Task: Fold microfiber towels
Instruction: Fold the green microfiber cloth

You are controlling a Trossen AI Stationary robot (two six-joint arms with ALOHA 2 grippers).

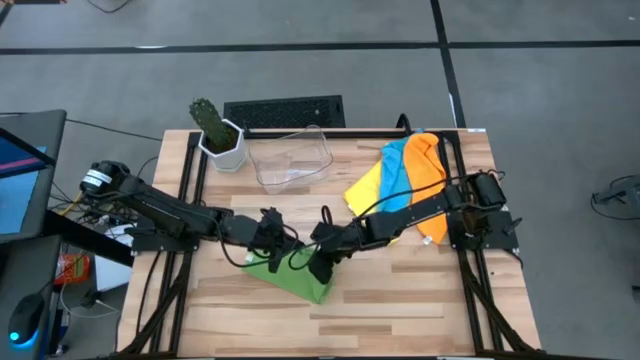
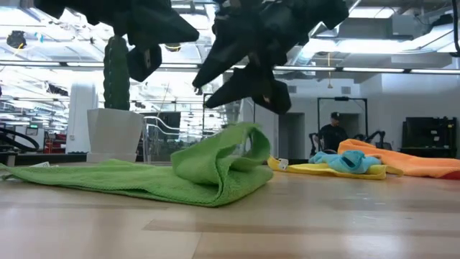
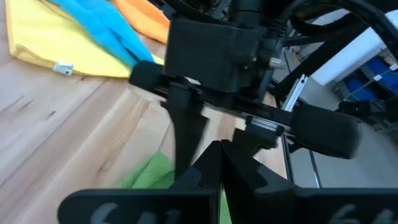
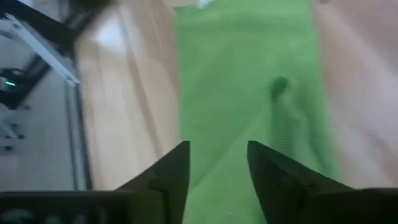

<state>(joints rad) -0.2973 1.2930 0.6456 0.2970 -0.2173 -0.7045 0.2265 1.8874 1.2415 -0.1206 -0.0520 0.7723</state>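
Observation:
The green towel (image 1: 293,278) lies on the wooden table near its front middle. It is partly doubled over, with a raised fold (image 2: 230,147) at its right end. My right gripper (image 4: 217,168) hovers open just above the towel, touching nothing, and the green cloth shows through the gap between its fingers. My left gripper (image 3: 219,155) is shut and empty. It hangs above the towel's left part (image 2: 144,63), close to the right gripper (image 1: 318,266). The yellow towel (image 1: 368,188), the blue towel (image 1: 397,172) and the orange towel (image 1: 427,165) lie in a heap at the back right.
A clear plastic bin (image 1: 292,158) stands at the back middle. Left of it is a cactus in a white pot (image 1: 218,135), and a dark keyboard (image 1: 285,110) lies behind the table's far edge. A person (image 2: 332,133) stands far off in the room.

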